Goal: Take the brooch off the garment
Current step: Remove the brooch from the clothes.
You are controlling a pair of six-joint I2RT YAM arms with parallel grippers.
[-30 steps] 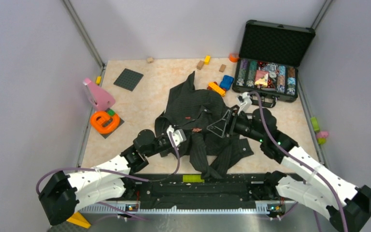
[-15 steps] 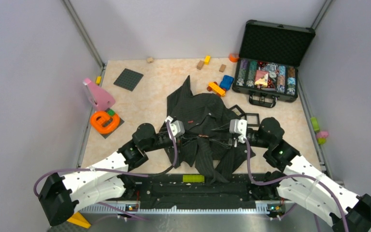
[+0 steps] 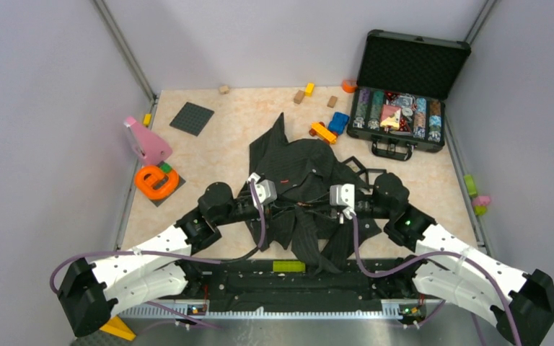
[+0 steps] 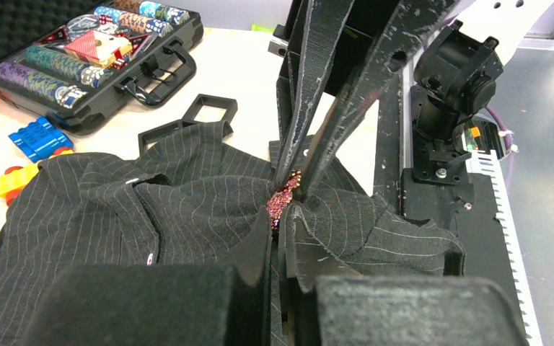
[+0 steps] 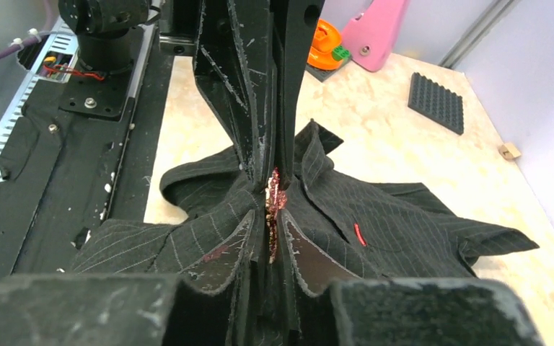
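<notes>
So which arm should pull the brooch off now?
Right. The right gripper has its jaws closed around the brooch, while the left gripper is shut on the garment just beside it.

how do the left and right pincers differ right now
The left pincer is shut on the near-black pinstriped shirt, right beside the tiny shiny metal brooch; the right pincer pinches the brooch itself. The left pincer reaches in from the left, the right pincer from the right. Both meet tip to tip at the brooch.
</notes>
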